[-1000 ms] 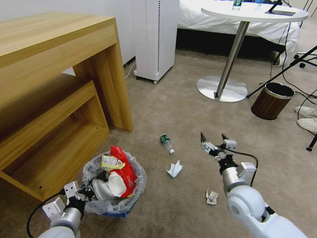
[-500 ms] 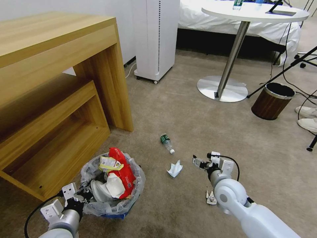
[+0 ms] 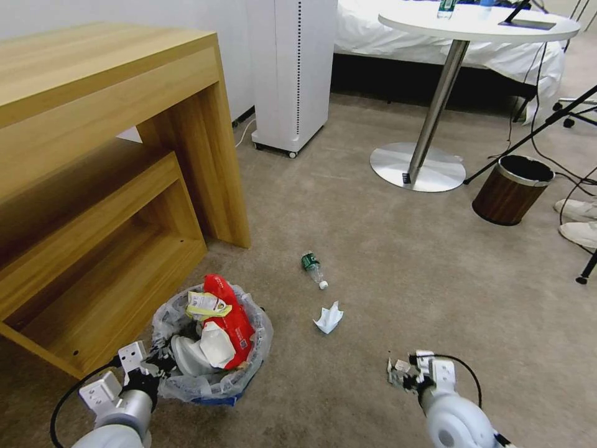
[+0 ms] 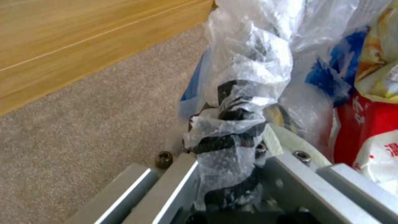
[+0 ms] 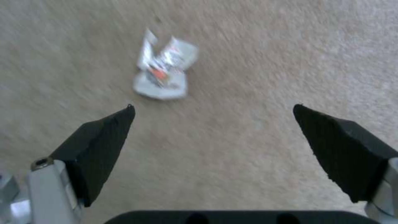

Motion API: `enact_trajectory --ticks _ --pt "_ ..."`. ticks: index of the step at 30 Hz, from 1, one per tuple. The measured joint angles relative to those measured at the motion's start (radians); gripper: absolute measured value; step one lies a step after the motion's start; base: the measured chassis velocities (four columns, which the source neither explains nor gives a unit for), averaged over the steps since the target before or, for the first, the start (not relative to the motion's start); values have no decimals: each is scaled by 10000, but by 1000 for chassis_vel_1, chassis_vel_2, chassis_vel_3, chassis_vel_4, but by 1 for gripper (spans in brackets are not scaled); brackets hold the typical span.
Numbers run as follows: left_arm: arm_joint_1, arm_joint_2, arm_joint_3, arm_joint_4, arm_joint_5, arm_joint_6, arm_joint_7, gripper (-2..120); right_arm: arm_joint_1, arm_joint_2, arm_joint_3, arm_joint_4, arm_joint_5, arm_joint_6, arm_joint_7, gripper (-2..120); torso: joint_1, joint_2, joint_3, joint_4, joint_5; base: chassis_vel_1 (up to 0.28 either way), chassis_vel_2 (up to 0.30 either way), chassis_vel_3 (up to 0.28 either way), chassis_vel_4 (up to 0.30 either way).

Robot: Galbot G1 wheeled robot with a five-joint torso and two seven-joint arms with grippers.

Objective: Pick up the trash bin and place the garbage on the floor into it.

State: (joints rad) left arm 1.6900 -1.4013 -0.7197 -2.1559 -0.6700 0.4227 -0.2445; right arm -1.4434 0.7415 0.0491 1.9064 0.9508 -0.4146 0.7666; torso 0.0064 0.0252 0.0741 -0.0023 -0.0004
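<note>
While the trash bin (image 3: 211, 367) is held at its bagged rim by the clamped left gripper (image 3: 152, 367), the crumpled wrapper (image 5: 164, 74) may be missed by the wide-open right gripper (image 5: 213, 107), being off-centre.

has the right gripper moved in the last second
Yes. The right gripper has pulled back toward the robot, away from the bottle, and now hangs open over the crumpled wrapper.

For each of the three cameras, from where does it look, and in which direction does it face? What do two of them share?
Head view: on the robot's head, facing forward and down at the carpet; both arms show, with the trash bin and bottle.
Left wrist view: on the left wrist, facing the bin's plastic bag, pinched in the left gripper.
Right wrist view: on the right wrist, facing down at the crumpled wrapper between the open right gripper fingers.
Shared: head and left wrist views both show the bin and red wrapper.
</note>
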Motion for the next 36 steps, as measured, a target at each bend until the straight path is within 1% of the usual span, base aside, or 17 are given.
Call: enact_trajectory --ticks 2,3,4,6,7,10,11,14,22,25,36 --pt "-4 -12 25 25 -2 -51 36 0 -166 -125 -152 -337 -438 138 -292 96 0 0 0 -2 5 0 0 0 0" --pt "-4 -12 25 25 -2 -51 36 0 -166 -125 -152 -337 -438 138 -292 96 0 0 0 -2 5 0 0 0 0" --pt "13 -12 27 35 -2 -81 58 0 -155 -123 -240 -494 -668 184 -491 92 0 0 0 0 5 0 0 0 0" --pt "96 14 0 46 -3 -115 100 0 194 43 -712 -1027 -1197 422 -856 91 0 0 0 2 6 0 0 0 0" --pt "96 14 0 46 -3 -115 100 0 194 43 -712 -1027 -1197 422 -856 91 0 0 0 2 6 0 0 0 0" --pt "133 35 -35 50 -32 -153 111 0 600 132 -1177 -1501 -1538 651 -1085 91 0 0 0 2 6 0 0 0 0" --pt "133 35 -35 50 -32 -153 111 0 600 132 -1177 -1501 -1538 651 -1085 91 0 0 0 2 6 0 0 0 0" --pt "106 86 -83 93 -102 -169 114 0 1108 167 -1615 -2018 -1847 756 -1271 89 0 0 1 2 5 0 0 0 0" --pt "57 141 -99 148 -200 -179 114 0 1778 215 -2090 -2823 -2283 1154 -1579 86 0 0 1 1 3 0 0 0 0" --pt "13 151 -81 241 -227 -185 113 0 2296 457 -2481 -3377 -2572 1472 -1779 86 0 0 1 3 5 0 0 0 0" --pt "-91 248 -65 260 -419 -186 90 0 2947 799 -2983 -4079 -2916 1869 -2037 82 0 0 1 2 4 0 0 0 0"
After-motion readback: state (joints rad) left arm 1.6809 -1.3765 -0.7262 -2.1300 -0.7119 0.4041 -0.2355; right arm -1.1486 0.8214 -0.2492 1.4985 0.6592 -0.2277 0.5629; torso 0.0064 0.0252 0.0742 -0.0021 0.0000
